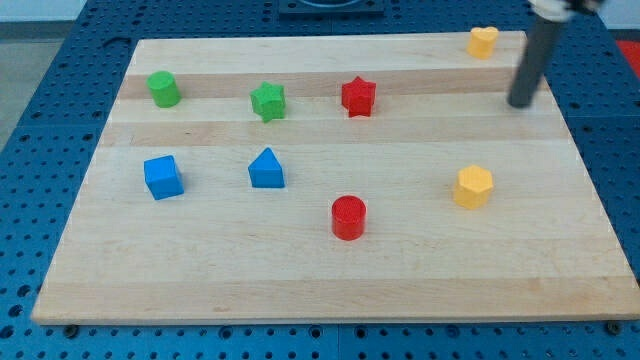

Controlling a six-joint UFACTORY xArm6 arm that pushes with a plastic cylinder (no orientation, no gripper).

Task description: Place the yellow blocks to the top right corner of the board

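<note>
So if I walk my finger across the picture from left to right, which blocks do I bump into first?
Green cylinder → blue cube → red star → yellow hexagon block → yellow heart block → my tip.

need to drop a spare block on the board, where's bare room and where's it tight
Free: the strip along the view's bottom, below the red cylinder and blue cube; also the gap between the red star and my tip. Crowded: the view's left half, around the green cylinder, green star and blue block.
</note>
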